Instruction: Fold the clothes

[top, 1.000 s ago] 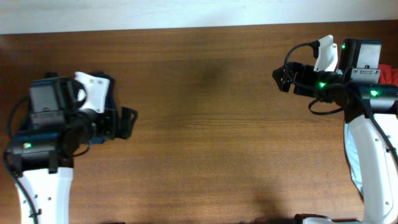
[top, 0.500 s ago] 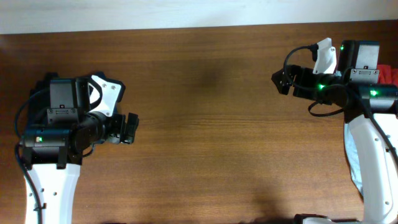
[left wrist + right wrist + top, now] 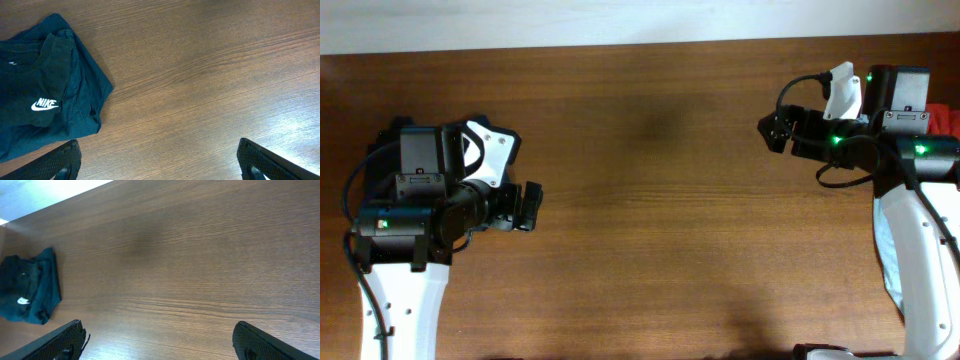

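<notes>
A dark T-shirt (image 3: 45,95) with a small white logo lies bunched on the wooden table (image 3: 200,75), at the upper left of the left wrist view. It shows small at the far left of the right wrist view, T-shirt (image 3: 30,292). From overhead it is hidden beneath the left arm. My left gripper (image 3: 160,162) hangs open over bare wood just right of the shirt, not touching it; overhead it is the left gripper (image 3: 530,205). My right gripper (image 3: 772,128) is open at the far right, also seen as the right gripper (image 3: 162,340), with nothing between its fingers.
A strip of red cloth (image 3: 948,120) shows at the right edge behind the right arm. A pale cloth (image 3: 888,255) lies under that arm's white link. The table's far edge meets a white wall (image 3: 620,20).
The left arm turned a little. It has held still for the last half second. The right arm has not moved.
</notes>
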Controlling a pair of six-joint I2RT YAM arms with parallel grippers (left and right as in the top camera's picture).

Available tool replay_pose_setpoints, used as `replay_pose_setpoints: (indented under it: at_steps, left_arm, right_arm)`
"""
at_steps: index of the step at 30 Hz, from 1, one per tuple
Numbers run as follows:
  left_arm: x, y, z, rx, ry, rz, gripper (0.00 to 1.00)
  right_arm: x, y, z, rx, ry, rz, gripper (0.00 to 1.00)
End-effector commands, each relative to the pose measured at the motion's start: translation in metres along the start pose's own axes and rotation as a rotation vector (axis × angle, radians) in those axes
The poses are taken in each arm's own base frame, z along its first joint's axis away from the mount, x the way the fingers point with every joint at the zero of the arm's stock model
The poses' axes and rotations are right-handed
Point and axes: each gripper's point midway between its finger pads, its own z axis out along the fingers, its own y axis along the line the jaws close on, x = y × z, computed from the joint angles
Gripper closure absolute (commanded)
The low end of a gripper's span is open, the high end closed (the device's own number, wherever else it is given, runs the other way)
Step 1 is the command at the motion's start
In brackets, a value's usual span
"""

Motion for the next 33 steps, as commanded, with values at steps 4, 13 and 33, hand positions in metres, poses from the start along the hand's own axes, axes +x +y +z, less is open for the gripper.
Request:
replay_pose_setpoints:
  at_steps: [4,13,33]
  left_arm:
    - [-0.001,0.001,-0.001,-0.009,0.000,0.019,0.01]
    - [-0.001,0.001,-0.001,-0.010,0.000,0.019,0.01]
    - [-0.001,0.001,-0.001,-0.009,0.000,0.019,0.01]
  right_arm:
    - [-0.030,-0.003,-0.047,0.167,-0.216,-0.100,0.01]
    - [-0.003,0.005,-0.110,0.365,-0.393,-0.387,0.01]
    - [0.148,-0.092,-0.020,0.397,-0.609,-0.368,0.01]
